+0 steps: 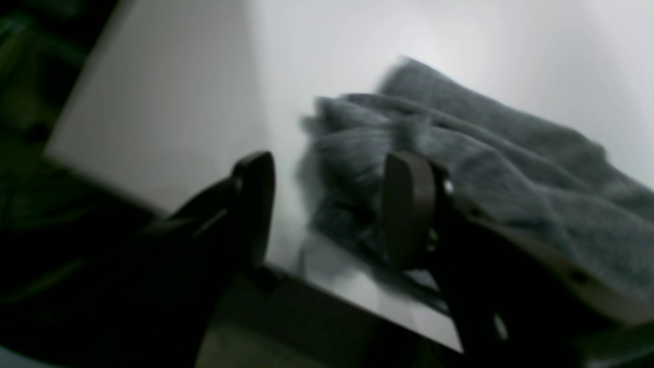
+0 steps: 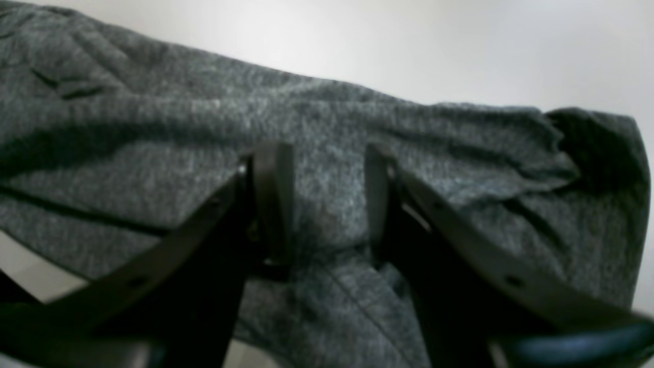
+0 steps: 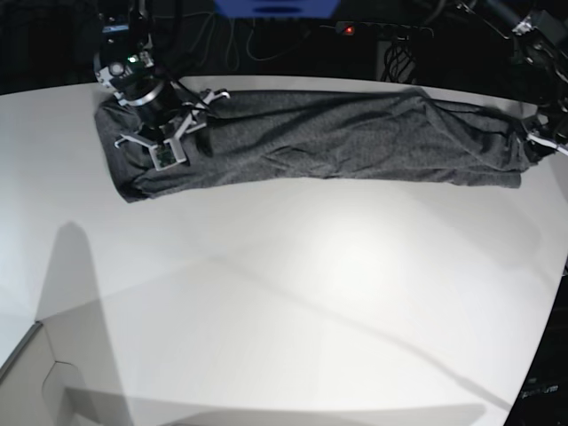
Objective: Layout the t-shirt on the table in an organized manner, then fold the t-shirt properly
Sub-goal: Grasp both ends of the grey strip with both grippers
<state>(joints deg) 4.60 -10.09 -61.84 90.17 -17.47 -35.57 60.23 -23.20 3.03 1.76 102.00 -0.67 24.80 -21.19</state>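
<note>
While the shirt [image 3: 328, 138] lies stretched in a long rumpled band across the far side of the table [image 3: 293, 293], one arm stands at each of its ends.

At the band's end on the base view's left, the right gripper [image 2: 327, 204] hangs over the cloth with its jaws set apart; grey knit shows in the gap between them, but whether they pinch it or only hover I cannot tell. At the opposite end, by the table's edge, the left gripper [image 1: 327, 204] has its jaws spread wide, and through the gap show bare white tabletop and the bunched end of the shirt, with no cloth caught between the fingers [image 1: 409, 204]. That wrist view is blurred. Folds and creases run lengthwise along the garment, and its end near the left gripper looks rounded and bunched.
</note>
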